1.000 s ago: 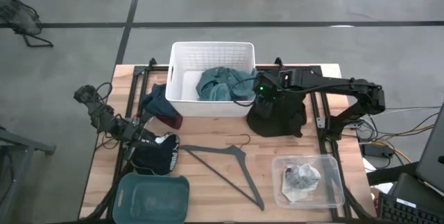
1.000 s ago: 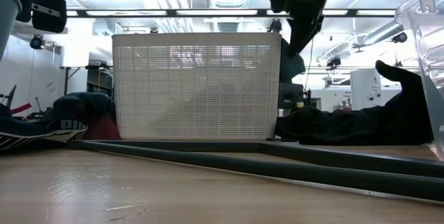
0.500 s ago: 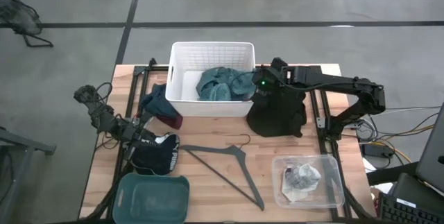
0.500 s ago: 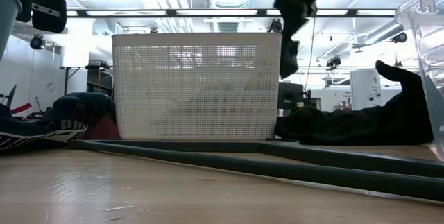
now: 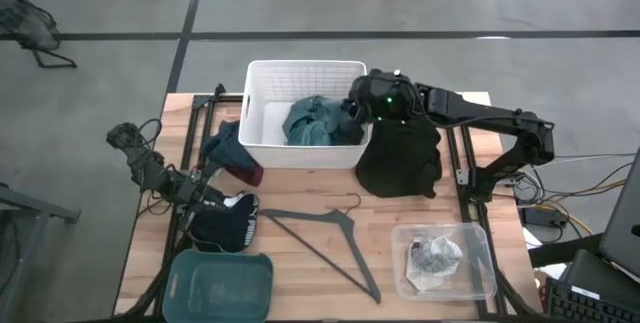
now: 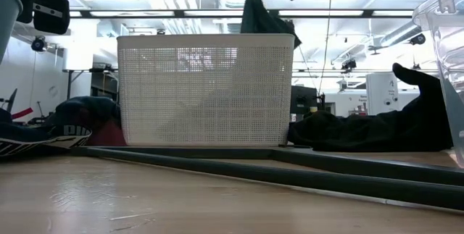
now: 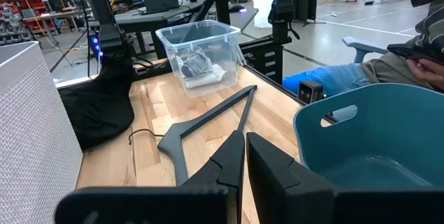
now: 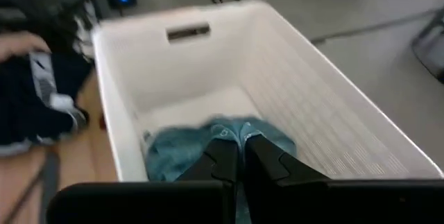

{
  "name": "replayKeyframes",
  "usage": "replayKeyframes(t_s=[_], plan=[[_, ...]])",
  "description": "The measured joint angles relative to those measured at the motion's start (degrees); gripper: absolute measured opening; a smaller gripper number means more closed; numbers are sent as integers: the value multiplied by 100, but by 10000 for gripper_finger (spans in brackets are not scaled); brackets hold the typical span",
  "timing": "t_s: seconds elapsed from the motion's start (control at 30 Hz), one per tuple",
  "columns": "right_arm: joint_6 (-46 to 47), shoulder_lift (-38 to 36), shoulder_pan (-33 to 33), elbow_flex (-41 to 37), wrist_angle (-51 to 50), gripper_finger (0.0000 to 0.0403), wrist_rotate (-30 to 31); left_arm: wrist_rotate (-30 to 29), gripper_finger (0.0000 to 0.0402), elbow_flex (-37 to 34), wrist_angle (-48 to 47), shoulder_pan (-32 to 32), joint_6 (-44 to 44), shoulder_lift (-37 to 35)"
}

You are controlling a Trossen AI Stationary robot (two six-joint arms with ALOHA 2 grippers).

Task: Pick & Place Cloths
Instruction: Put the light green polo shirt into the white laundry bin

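Observation:
A white slatted basket (image 5: 262, 103) stands at the table's far middle with a teal cloth (image 5: 312, 123) inside. Right of it lies a black cloth (image 5: 400, 168). My right gripper (image 5: 360, 103) is over the basket's right rim, shut on a teal cloth. A navy cloth with white print (image 5: 235, 221) lies at the near left. Beside it my left gripper (image 7: 243, 156) waits, shut, nothing between its fingers. A teal and maroon heap (image 5: 228, 151) leans against the basket's left wall. My right gripper holds this teal cloth, which hangs dark below the fingers above the basket's right end. The fingers (image 8: 225, 156) slant down from the table's right. The gripper hides the place of contact. The whole black cloth lies on the table.
A thin grey hanger (image 5: 330, 238) lies at the near middle. A teal bin (image 5: 220, 283) stands at the near left. A clear box (image 5: 445, 258) with small pale pieces stands at the near right. A person sits beyond the table in the left wrist view.
My right gripper has shut above the black cloth, then gone toward the table's left and far edges, to over the basket's right rim. A teal cloth has been drawn up with it. The whole black cloth has stayed on the table.

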Motion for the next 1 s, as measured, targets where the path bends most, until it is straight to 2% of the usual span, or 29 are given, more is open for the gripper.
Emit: replayKeyframes(t_s=[0.33,0.63,0.77,1.0], plan=[[191,361,-124,0,1114,8,-400,2,23,1,0,-2,-1,0],[529,841,-234,0,98,16,-648,0,23,-1,-1,-1,-1,0],[658,946,-278,-2,-327,55,-776,2,23,-1,-1,-2,0,0],[608,886,-273,-2,-524,157,-776,2,23,-1,2,-2,0,0]])
